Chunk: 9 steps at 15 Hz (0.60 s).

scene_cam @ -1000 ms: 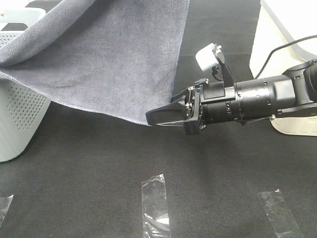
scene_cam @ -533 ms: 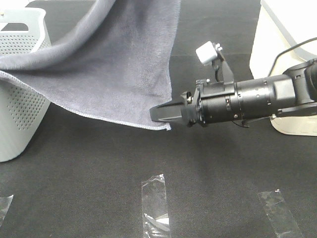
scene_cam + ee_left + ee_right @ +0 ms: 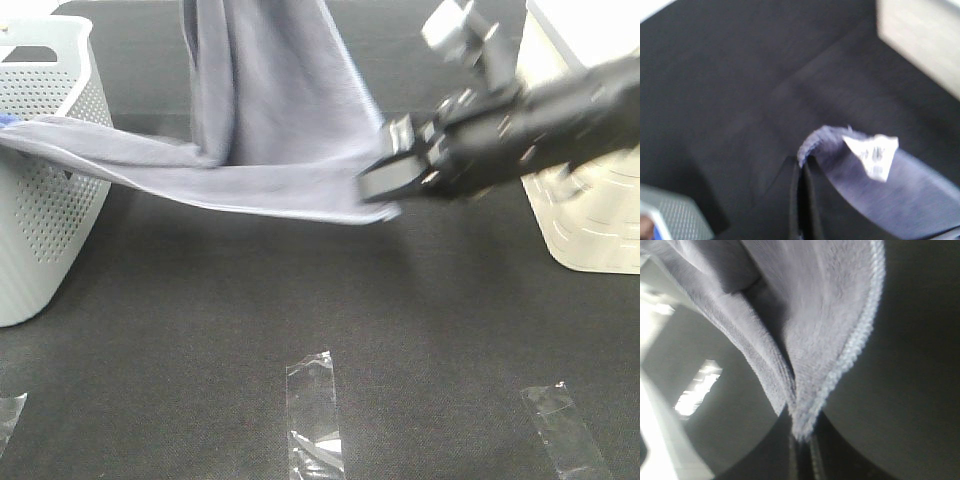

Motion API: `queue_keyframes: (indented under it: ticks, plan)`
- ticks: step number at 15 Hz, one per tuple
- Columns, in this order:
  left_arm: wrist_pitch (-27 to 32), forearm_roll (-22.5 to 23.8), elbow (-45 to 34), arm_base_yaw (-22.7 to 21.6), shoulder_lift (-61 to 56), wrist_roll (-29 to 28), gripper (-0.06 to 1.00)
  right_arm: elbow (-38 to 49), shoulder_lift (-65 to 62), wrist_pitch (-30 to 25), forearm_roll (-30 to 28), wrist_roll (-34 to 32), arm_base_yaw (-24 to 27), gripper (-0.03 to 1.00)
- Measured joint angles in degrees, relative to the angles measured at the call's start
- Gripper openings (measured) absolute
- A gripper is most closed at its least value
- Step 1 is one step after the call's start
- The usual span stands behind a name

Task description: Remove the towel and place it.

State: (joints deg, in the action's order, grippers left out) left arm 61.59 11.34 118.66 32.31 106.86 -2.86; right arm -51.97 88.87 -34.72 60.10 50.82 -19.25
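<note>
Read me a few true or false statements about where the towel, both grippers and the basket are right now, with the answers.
1. The right gripper is shut on a hemmed corner of the towel. True.
2. The towel lies flat on the table. False: it hangs in the air, with one end over the rim of the basket.
3. The left gripper pinches the towel beside a white label. True.
4. The basket is black with solid walls. False: it is pale, and its walls are perforated.
</note>
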Motion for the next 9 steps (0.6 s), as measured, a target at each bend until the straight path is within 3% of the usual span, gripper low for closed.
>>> queue_keyframes:
  ticks: [2,4,5,7,9]
  plan:
    - [-0.52,0.52,0.0,-2.01,3.27,-3.44,0.0,-6.65,-1.83,-1.2,-24.29,-20.91,0.0,0.0]
    - [-4.87,-1.38,0.0,-4.07,5.79,-4.35,0.0,-15.58,-1.15,-5.96,-50.25,-42.57,0.0,0.0]
    - [-8.48,-3.15,0.0,-5.04,6.93,-4.58,0.0,-20.0,-0.06,-8.14,-59.82,-49.96,0.0,0.0]
    - [-18.39,-5.33,0.0,-6.25,8.54,-4.76,0.0,-30.77,3.67,-11.97,-73.4,-57.24,0.0,0.0]
    - [-31.0,-6.02,0.0,-7.22,9.22,-4.76,0.0,-42.0,8.25,-13.92,-79.3,-58.84,0.0,0.0]
